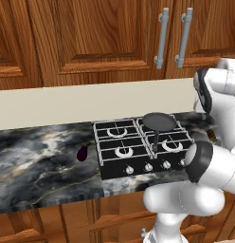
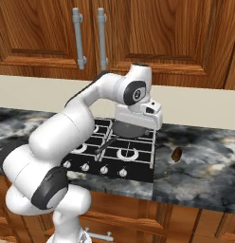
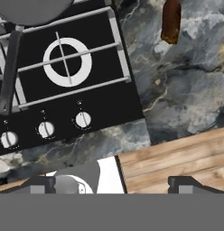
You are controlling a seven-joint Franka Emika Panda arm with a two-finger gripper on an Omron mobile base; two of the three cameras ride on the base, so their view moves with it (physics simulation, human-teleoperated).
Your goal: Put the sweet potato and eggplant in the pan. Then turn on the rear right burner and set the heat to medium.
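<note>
The dark grey pan (image 1: 159,121) sits on the rear right burner and hides its ring; its black handle (image 1: 156,138) points toward the front. On the counter left of the stove lies the dark purple eggplant (image 1: 82,153). The orange-brown sweet potato (image 2: 176,154) lies on the counter right of the stove, also seen in the hand view as the sweet potato (image 3: 170,20) at top right. My gripper (image 3: 116,184) hovers over the stove's front right corner, open, with nothing between its fingertips (image 3: 41,185). In the right base view my hand covers part of the pan (image 2: 131,129).
The front right burner (image 3: 67,62) is bare, with control knobs (image 3: 82,119) in a row along the stove's front edge. Marble counter (image 1: 39,156) spreads to both sides. Wooden cabinets (image 1: 100,38) hang above the backsplash.
</note>
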